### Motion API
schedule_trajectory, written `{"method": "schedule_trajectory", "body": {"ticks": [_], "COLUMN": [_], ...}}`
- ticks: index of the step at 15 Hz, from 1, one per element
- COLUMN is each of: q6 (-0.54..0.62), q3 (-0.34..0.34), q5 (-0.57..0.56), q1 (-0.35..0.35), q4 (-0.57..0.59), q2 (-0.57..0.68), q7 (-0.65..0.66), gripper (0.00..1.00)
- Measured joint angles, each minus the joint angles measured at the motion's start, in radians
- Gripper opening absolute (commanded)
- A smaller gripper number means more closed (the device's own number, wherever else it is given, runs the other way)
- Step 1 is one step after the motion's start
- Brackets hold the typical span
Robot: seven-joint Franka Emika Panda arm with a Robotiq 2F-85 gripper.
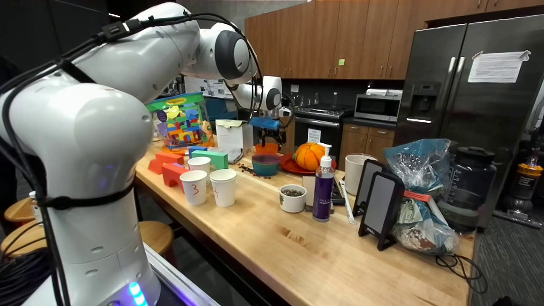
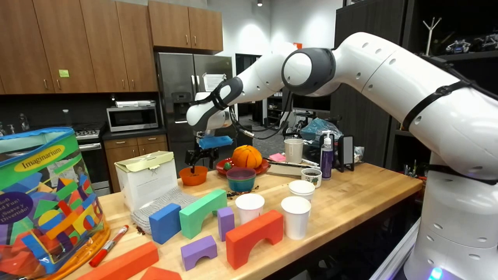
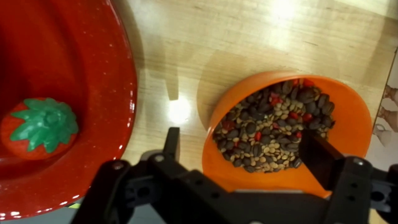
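Note:
My gripper (image 3: 241,138) is open and empty at an orange bowl (image 3: 351,115) of dark beans, pale lentils and red pieces. In the wrist view one finger is beside the bowl and the other over its inside, so the near rim lies between them; contact cannot be told. The gripper (image 2: 202,165) and orange bowl (image 2: 193,178) also show in an exterior view. A red plate (image 3: 108,93) beside the bowl bears a red toy with a green leafy top (image 3: 49,123). An orange stuffed pumpkin (image 2: 247,156) sits on the plate. Stacked teal and purple bowls (image 2: 241,182) stand close by.
A white box (image 2: 149,181) stands beside the orange bowl. Foam blocks (image 2: 255,235), paper cups (image 2: 296,217) and a clear block tub (image 2: 46,194) are nearer that camera. A pump bottle (image 1: 324,191), a small white pot (image 1: 293,199) and speakers (image 1: 381,204) also stand on the table.

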Motion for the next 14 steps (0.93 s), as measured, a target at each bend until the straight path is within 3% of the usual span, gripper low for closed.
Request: {"method": "schedule_trajectory", "body": {"ticks": [9,14], "q6": [-0.006,-0.006], "q3": [0.0,0.0], "q5": [0.0,0.001], "q1": [-0.001,-0.002], "q4": [0.047,0.058], "q2": [0.028,0.029], "q7": [0.0,0.0], "gripper": [0.02,0.01]}}
